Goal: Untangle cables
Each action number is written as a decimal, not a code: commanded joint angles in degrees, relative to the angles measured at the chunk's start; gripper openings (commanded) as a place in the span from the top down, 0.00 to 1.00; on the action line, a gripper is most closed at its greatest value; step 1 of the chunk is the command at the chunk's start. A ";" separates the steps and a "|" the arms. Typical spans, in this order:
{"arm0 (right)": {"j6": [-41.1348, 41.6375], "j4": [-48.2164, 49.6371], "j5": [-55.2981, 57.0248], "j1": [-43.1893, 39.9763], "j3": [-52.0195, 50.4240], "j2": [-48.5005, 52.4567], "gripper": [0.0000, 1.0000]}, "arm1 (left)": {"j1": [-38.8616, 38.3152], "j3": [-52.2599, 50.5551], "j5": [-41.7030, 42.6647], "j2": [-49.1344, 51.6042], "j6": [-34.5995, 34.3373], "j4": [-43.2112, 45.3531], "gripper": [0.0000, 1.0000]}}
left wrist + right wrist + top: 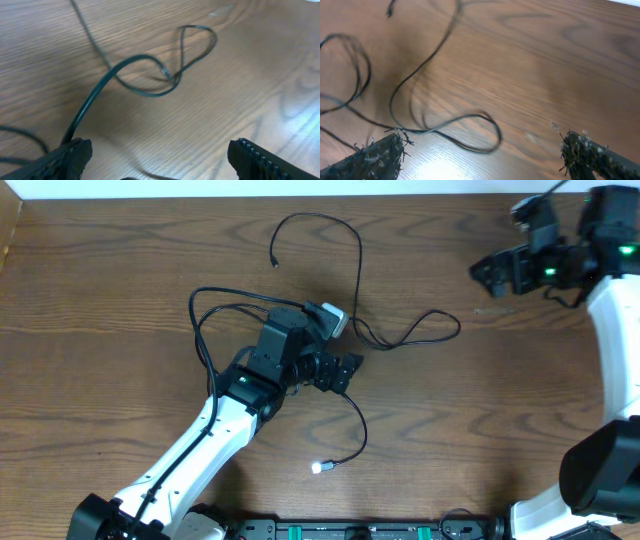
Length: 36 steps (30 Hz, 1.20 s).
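While both arms are over the bench (500, 430), neither grips anything. Count: two arms, two sets of fingers, both sets spread wide.

The left arm (200, 445) reaches from the bottom-left corner to the middle of the bench. The left fingers (70, 159) are spread with an empty gap between them, well above the wood and right among the cables (360, 280). In the left wrist view one black cord runs down to the finger on the left side; whether it touches cannot be told. Ahead of the fingers the cord crosses into two small loops.

The cables are thin and black, lying flat from the upper middle to the lower middle of the bench, with one long loop stretching right. Two plug ends are visible: a dark plug end (275, 262) at the upper middle and a white plug end (318, 468) at the lower middle. The number of cords cannot be told, since strands pass under the left arm.

The right arm (615, 350) stands at the right edge. The right fingers (592, 155) are spread and empty, up at the top-right corner, well apart from the cables. The right wrist view is blurred and shows black loops on the wood ahead.
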 commanded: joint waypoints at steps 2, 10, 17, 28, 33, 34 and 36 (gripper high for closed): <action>-2.97 2.38 -0.94 4.50 -4.15 0.42 0.01 | 2.10 -0.02 -7.50 -0.09 -0.72 -0.50 0.08; -5.53 7.65 -1.03 12.09 -10.73 0.42 0.01 | 12.17 -0.02 -7.48 -7.78 -1.64 -1.92 0.08; -5.99 10.97 -3.85 17.94 -12.24 0.42 0.01 | 18.29 -0.02 -8.02 -14.56 -1.62 -7.06 0.08; -14.19 10.80 -3.98 29.53 -13.03 0.42 0.01 | 23.98 -0.02 -18.69 -15.67 -1.62 -16.33 0.08; -17.16 10.82 -3.98 34.73 -13.09 0.42 0.02 | 25.16 -0.02 -18.99 -15.65 -1.64 -16.28 0.09; -17.92 10.82 -3.98 35.39 -13.09 0.42 0.02 | 25.20 -0.02 -19.54 -15.63 -1.64 -16.31 0.08; -22.34 10.82 -3.98 37.94 -13.09 0.42 0.03 | 25.20 -0.04 -21.49 -15.54 -1.62 -16.83 0.08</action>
